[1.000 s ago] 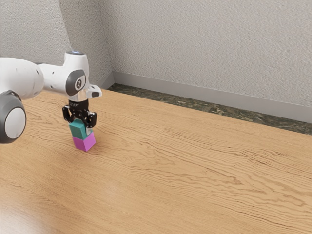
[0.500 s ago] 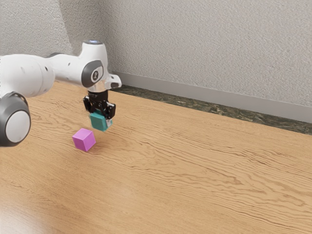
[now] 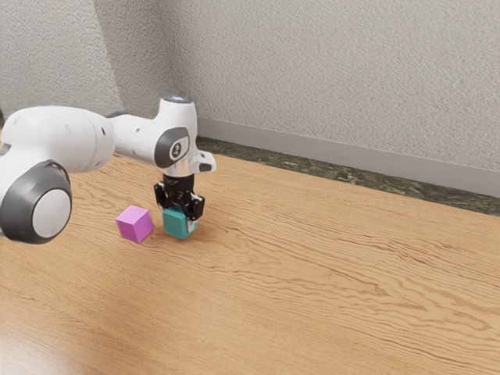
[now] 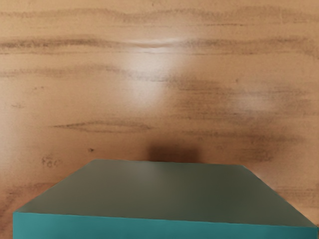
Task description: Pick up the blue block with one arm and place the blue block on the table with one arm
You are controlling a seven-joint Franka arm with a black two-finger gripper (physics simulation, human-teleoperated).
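In the exterior view my gripper (image 3: 180,215) points straight down and is shut on the teal-blue block (image 3: 177,224), one finger on each side of it. The block is upright, at or just above the wooden table (image 3: 312,273); whether its underside touches the wood I cannot tell. In the wrist view the same blue block (image 4: 164,226) lies large along the lower edge, with the table's grain beyond it. A pink-purple block (image 3: 134,224) rests on the table just to the exterior view's left of the blue one, with a narrow gap between them.
The tabletop stretches away toward the exterior view's right and front. Behind its far edge run a dark floor strip (image 3: 328,180) and a textured grey wall (image 3: 336,78).
The blue block, held in my gripper, has come off the top of the pink block, moved toward the exterior view's right and then down to beside it. The pink block has stayed put.
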